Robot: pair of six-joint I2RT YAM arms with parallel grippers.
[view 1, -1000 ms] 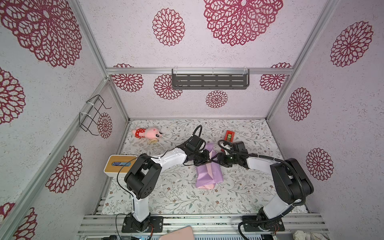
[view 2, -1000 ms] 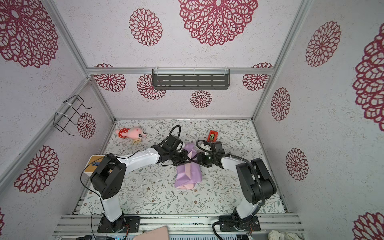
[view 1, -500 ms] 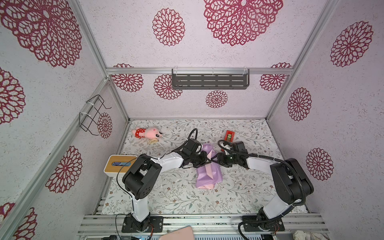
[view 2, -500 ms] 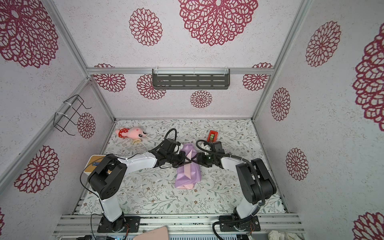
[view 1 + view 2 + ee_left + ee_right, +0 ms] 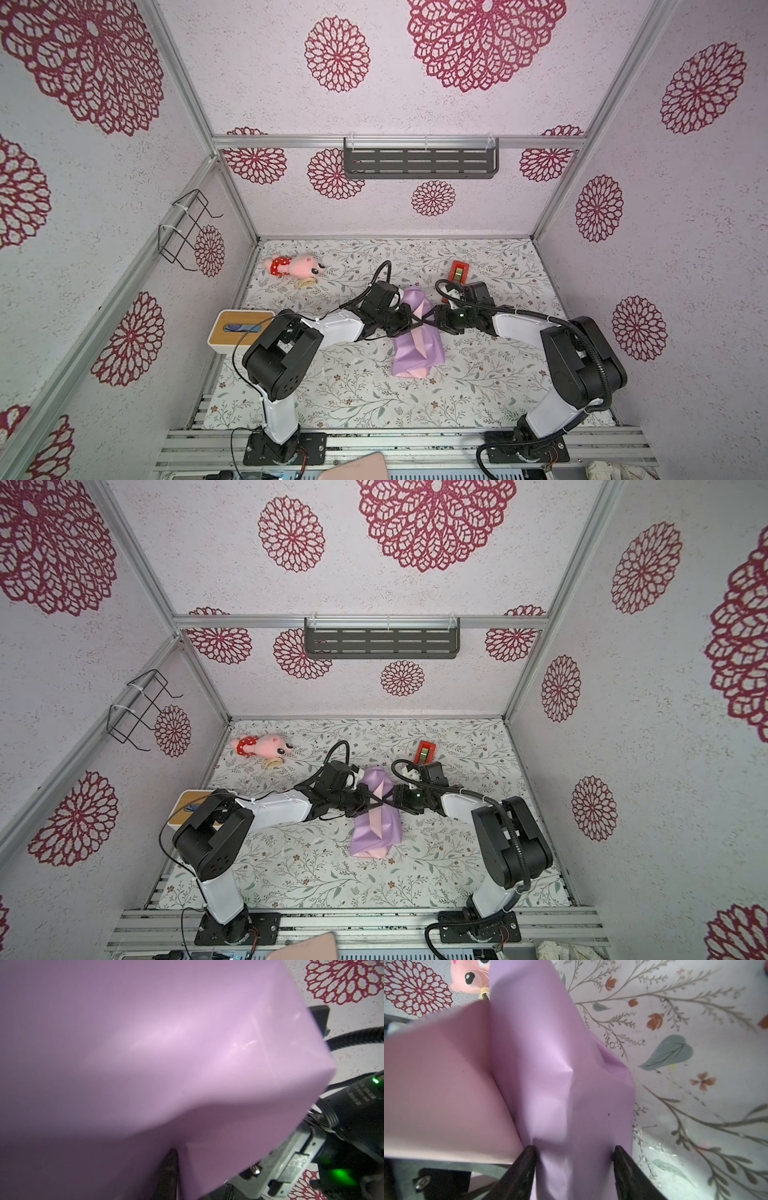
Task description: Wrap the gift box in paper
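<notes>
The paper (image 5: 417, 353) lies mid-table as a lilac parcel with a pale pink flap, seen in both top views (image 5: 376, 829). The gift box is hidden under it. My left gripper (image 5: 409, 322) presses against the parcel's left flank near its far end. In the left wrist view the paper (image 5: 145, 1053) fills the frame and only one dark finger (image 5: 170, 1167) shows under a fold. My right gripper (image 5: 434, 322) meets the parcel from the right. In the right wrist view it (image 5: 574, 1148) straddles a lilac ridge of paper (image 5: 550, 1084), with both fingertips touching it.
A pink plush toy (image 5: 295, 266) lies at the back left and a red tape dispenser (image 5: 459, 271) at the back right, close behind the right wrist. A white tissue box with a wooden top (image 5: 239, 328) stands by the left wall.
My left gripper has turned a little, almost in place, at the parcel's left flank. The right arm and the parcel have stayed put.
</notes>
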